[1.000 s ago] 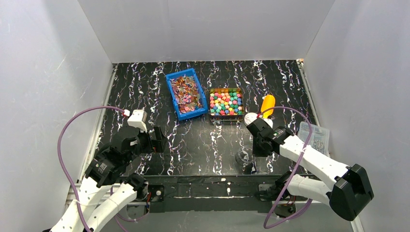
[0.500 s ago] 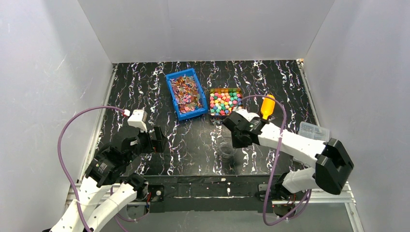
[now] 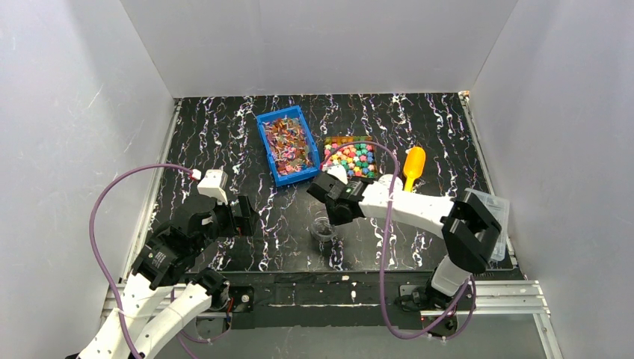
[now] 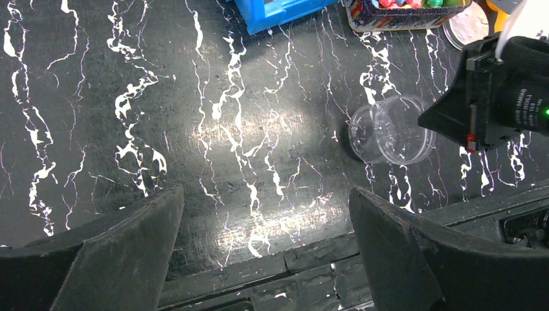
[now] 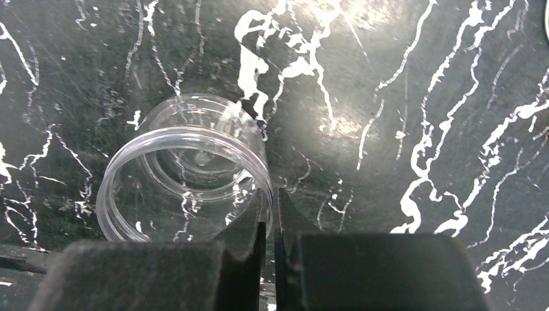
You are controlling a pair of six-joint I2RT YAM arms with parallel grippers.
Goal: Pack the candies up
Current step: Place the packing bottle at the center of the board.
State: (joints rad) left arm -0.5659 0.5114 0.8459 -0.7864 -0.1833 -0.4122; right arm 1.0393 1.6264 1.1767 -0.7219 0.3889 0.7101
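Robotics lab test booth, plain white walls point(image 3: 314, 45), black marbled tabletop point(image 3: 224, 134), cabled robot arms point(image 3: 419, 209) bolted by aluminium rail point(image 3: 516, 288)

No legible text, brand, number or sign found. Small white print on right arm point(image 4: 520, 96): too blurred to read.

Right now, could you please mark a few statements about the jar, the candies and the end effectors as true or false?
1. The right end effector is shut on the rim of the jar. True.
2. The jar holds candies. False: it is empty.
3. The left end effector is open and holds nothing. True.
4. The scoop rests in the jar. False: it lies apart from it, right of the candies.
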